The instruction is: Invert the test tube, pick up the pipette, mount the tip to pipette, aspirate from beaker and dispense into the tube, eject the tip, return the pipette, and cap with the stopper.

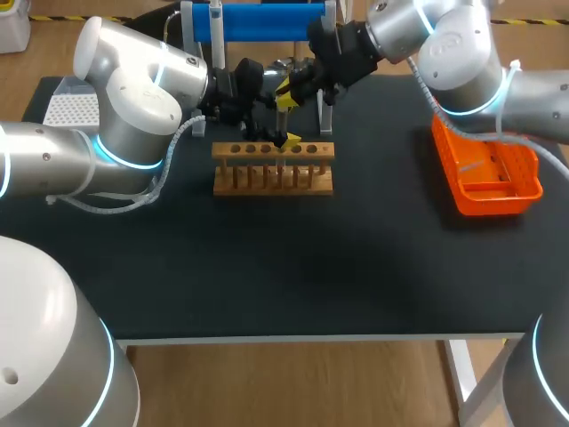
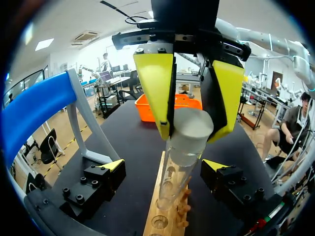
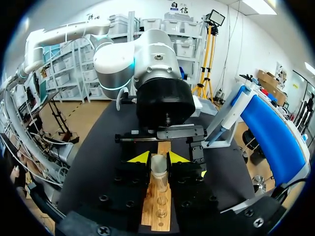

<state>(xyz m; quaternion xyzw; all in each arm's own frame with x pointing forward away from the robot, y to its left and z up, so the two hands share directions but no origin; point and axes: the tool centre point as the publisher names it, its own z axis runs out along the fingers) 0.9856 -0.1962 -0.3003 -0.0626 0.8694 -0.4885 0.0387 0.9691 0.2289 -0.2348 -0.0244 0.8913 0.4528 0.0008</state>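
Right tool [image 3: 158,158] tight on stopper [image 2: 192,129]

The clear test tube [image 2: 183,162] stands upright, its lower end reaching the wooden rack's [image 1: 273,178] row of holes.

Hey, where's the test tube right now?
The test tube is at the wooden rack, in the middle of the table's far half in the head view, with its top pinched in the right gripper.

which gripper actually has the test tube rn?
The right gripper: its yellow tips pinch the test tube from both sides. The left gripper is open, fingers spread apart on either side of the tube.
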